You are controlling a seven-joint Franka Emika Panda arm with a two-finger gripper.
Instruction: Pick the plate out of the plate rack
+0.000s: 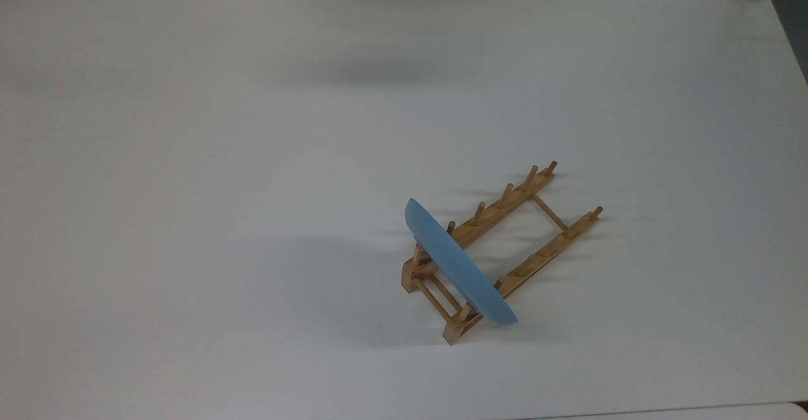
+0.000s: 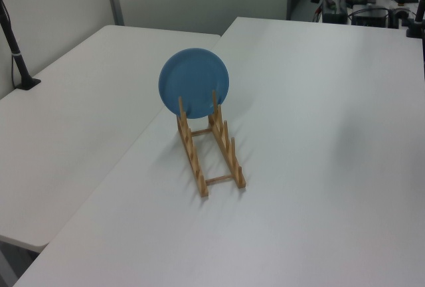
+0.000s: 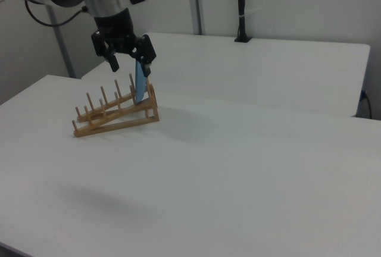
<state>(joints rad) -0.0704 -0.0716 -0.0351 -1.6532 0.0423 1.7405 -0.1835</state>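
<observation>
In the right view the black two-finger pincer (image 3: 129, 56) of the white arm hangs with its fingers spread apart and holding nothing, above the white counter (image 3: 250, 168). The round light-blue shallow plate (image 3: 140, 83) stands on edge just below the pincer and a little toward the right view's right, its top rim seeming to lie near the fingertips. The plate sits slotted between the upright dowel pegs at one end of the small light-brown wooden plate rack (image 3: 113, 116), which stretches from beneath the pincer toward the right view's left.
</observation>
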